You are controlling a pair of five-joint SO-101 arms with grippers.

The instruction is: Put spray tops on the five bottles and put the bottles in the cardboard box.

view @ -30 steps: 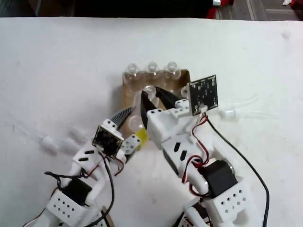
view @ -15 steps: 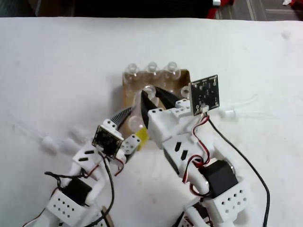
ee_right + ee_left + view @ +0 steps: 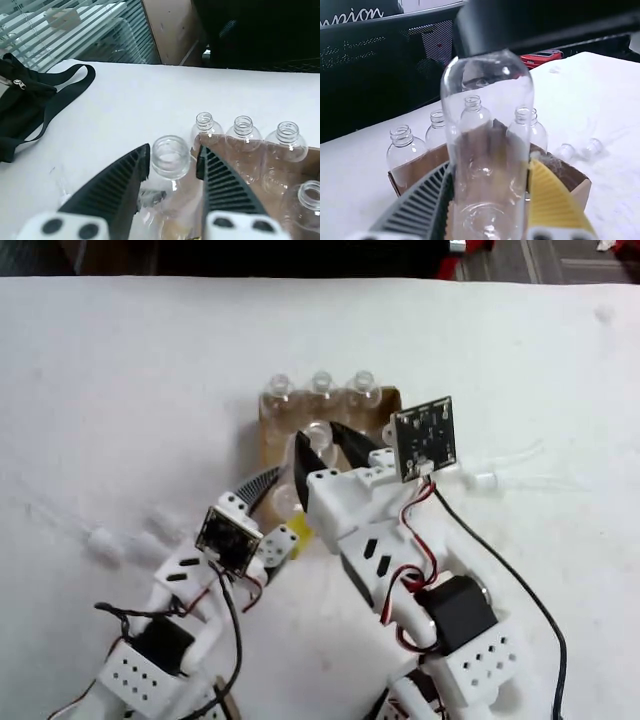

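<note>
Because the held bottle (image 3: 487,150) is clear, empty, thin plastic, I judge it very light, smooth enough to slip, and ready to dent under a hard squeeze. The stiffest places to take it look to be the threaded neck and the shoulder just below. The rounded body suits a gentler, steadying hold. It stands upright, long axis vertical, its open mouth facing up with no spray top on it, over the near left corner of the cardboard box (image 3: 268,440). The left gripper (image 3: 490,167) is clamped on its lower body, a grey jaw on one side and a yellow jaw on the other. The right gripper (image 3: 173,152) is parted, its black jaws standing to either side of the neck with a sliver of gap on each side, so it does not look to be pressing. Three more bottles (image 3: 322,386) stand in a row along the box's far wall and a fourth bottle (image 3: 392,430) stands by its right wall, all upright with bare mouths. The box rests about the middle of the table (image 3: 120,370). A loose spray top (image 3: 485,480) with its dip tube lies to the box's right, toward the right edge. Small clear pieces (image 3: 100,540) toward the left edge are too faint to identify.
</note>
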